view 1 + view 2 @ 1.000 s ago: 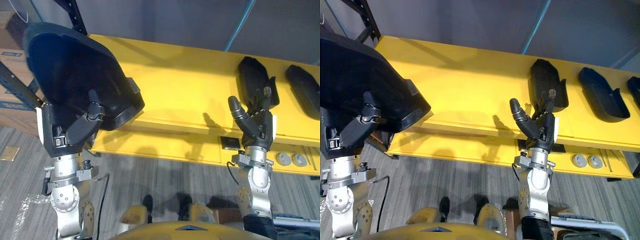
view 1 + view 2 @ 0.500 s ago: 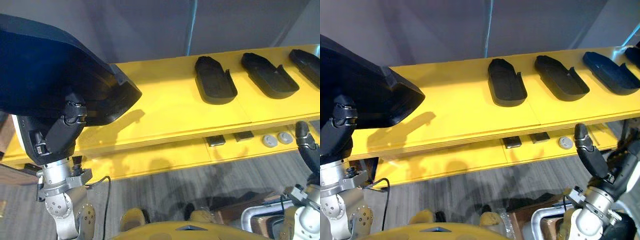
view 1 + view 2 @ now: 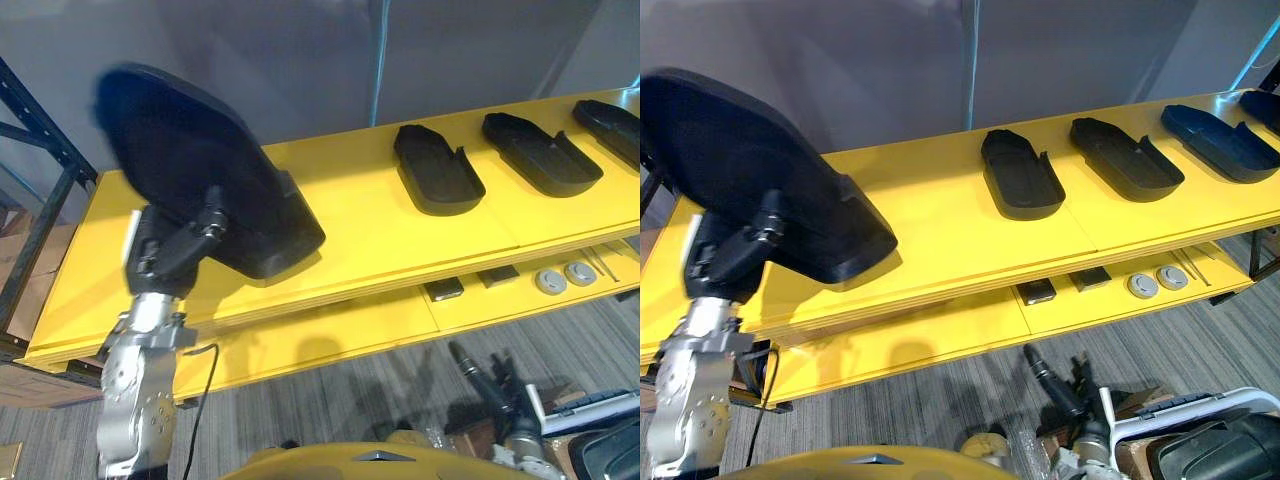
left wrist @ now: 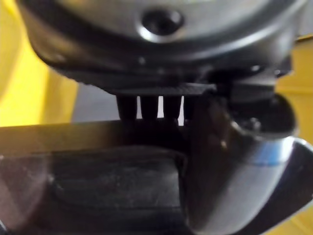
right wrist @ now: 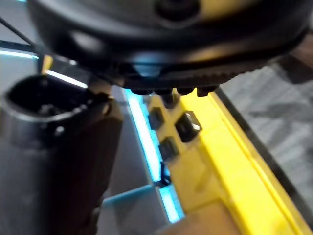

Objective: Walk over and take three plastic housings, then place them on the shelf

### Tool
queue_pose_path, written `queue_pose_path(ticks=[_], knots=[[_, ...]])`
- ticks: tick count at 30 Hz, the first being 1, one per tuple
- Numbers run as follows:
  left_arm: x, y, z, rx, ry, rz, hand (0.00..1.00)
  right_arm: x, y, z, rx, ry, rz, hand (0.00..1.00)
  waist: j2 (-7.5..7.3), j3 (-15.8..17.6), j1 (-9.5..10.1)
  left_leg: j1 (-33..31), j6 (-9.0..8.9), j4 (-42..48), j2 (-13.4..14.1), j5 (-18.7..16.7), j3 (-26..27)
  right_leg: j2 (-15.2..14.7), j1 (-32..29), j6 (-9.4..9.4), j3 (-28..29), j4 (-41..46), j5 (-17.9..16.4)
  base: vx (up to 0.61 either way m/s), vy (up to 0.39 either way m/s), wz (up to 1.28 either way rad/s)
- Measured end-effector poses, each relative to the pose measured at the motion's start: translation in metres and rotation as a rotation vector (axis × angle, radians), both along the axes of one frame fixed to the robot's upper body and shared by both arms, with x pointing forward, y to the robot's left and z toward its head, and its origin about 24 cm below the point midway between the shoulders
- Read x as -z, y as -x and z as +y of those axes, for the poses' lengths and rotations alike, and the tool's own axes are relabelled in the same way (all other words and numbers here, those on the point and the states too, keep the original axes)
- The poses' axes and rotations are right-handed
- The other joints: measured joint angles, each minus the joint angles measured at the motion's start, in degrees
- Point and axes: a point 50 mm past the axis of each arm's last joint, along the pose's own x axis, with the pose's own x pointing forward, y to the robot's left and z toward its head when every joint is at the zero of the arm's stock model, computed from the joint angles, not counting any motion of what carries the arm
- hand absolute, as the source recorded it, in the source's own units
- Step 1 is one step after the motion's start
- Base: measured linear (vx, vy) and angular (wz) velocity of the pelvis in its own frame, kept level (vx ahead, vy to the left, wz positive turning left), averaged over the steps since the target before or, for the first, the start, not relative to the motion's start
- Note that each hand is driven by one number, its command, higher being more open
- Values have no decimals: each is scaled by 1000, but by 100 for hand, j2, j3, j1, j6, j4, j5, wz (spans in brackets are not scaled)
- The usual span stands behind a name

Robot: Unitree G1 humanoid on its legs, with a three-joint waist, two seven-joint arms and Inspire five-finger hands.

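My left hand is shut on a large black plastic housing, thumb across its near edge. The housing is tilted over the left part of the yellow shelf. Its lower end is at the shelf's top; I cannot tell whether it touches. Four more black housings lie in a row on the right half of the shelf. My right hand hangs low near the floor at the lower right, fingers straight and holding nothing.
A lower yellow tier carries small dark blocks and round grey discs. A dark rack upright stands at the shelf's left end. A white-framed dark object sits on the floor at the lower right.
My left hand has carried the housing forward over the shelf's left part. My right hand has dropped from beside the shelf towards the floor. The camera has also shifted.
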Motion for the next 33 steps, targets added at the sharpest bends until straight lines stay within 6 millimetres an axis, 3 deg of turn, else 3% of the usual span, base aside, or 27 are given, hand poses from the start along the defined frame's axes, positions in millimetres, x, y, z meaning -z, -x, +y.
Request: queue_pose_path(ticks=[2,7,12,19,24,33], knots=[[18,-23,-7,104,101,126,0,14,7,4,-60,-47,89,100,24,-13,-22,59,-38,-160,-16,56,31,26,-21,-2,65,-19,-1,-39,3,-10],[36,-56,-7,197,211,294,0,22,6,2,-132,-76,156,100,46,-14,-236,111,-42,-524,-52,337,169,90,-240,38,229,-15,50,-20,-6,-13],[40,-76,3,185,229,353,0,24,3,-3,-178,-62,192,100,97,35,-338,232,-49,-614,-74,356,307,105,-265,34,348,-14,61,-6,12,-16],[42,-84,21,108,215,395,0,33,5,11,-254,-86,256,100,232,256,-347,246,-55,-622,-74,364,310,106,-286,34,344,-16,60,-4,2,-1],[37,-91,38,5,143,411,0,35,4,14,-268,-87,266,100,189,480,-348,225,-55,-622,-69,373,310,109,-307,35,340,-15,60,0,0,0],[-8,-112,57,-93,-70,325,0,35,-4,21,-289,-102,256,100,20,806,-330,-160,-76,-403,18,342,299,147,-596,17,407,69,80,9,0,1]])
